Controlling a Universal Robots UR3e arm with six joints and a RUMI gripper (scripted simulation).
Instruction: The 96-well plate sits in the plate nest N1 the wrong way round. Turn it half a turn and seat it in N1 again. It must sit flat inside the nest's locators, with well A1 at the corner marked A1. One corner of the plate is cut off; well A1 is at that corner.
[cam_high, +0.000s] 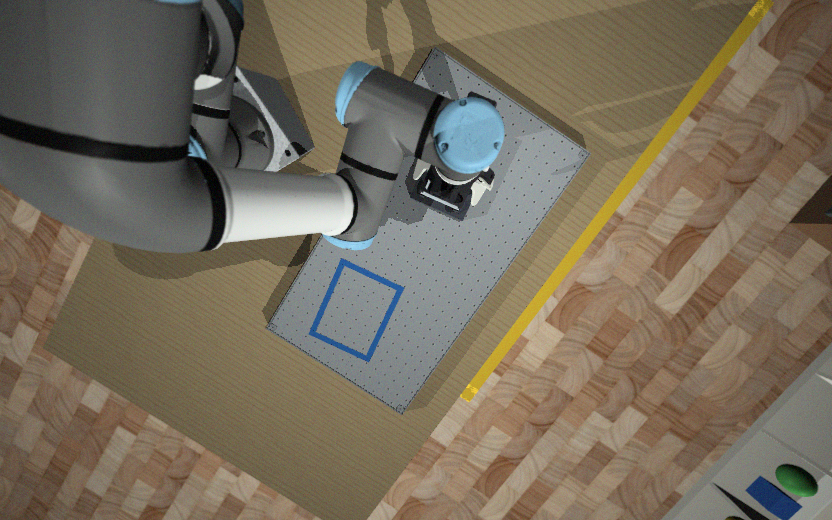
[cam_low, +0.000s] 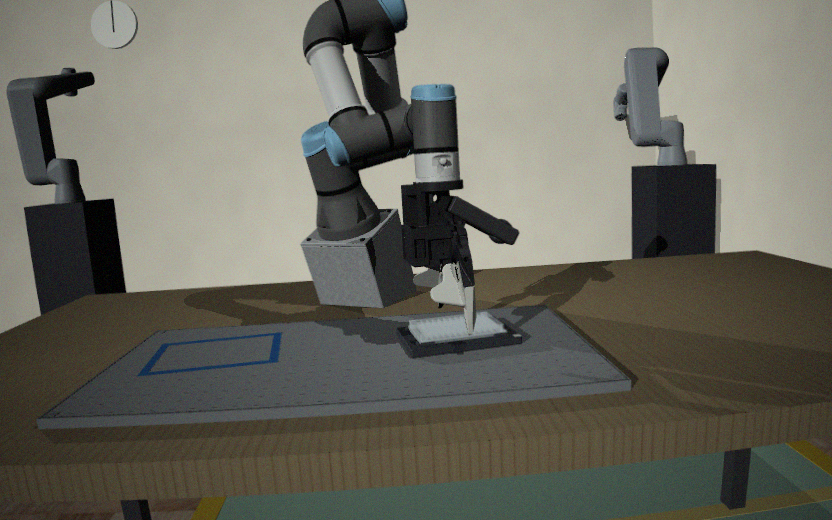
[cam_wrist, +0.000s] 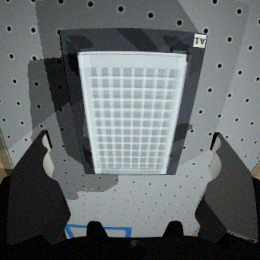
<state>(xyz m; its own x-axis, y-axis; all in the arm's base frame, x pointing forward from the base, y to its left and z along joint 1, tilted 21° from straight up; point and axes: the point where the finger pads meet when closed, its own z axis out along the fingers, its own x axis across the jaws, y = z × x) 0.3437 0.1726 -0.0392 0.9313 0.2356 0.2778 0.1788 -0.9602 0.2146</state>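
The white 96-well plate (cam_wrist: 132, 112) (cam_low: 438, 328) lies flat in the dark plate nest N1 (cam_wrist: 69, 50) (cam_low: 466, 344). In the wrist view the nest's A1 label (cam_wrist: 200, 41) is at the top right, and the plate's cut corner seems to sit at that same corner. My gripper (cam_wrist: 131, 132) (cam_low: 463, 306) is open, its fingers spread wide on either side of the plate's near end, clear of its sides. It hangs just above the plate. In the top view the wrist hides most of the plate and nest.
The nest stands on a grey perforated board (cam_high: 490, 245) (cam_low: 343, 374) on a wooden table. A blue rectangle outline (cam_high: 326, 298) (cam_low: 208, 367) (cam_wrist: 75, 230) is marked on the board's far end. The robot's base block (cam_low: 355, 269) stands behind the nest.
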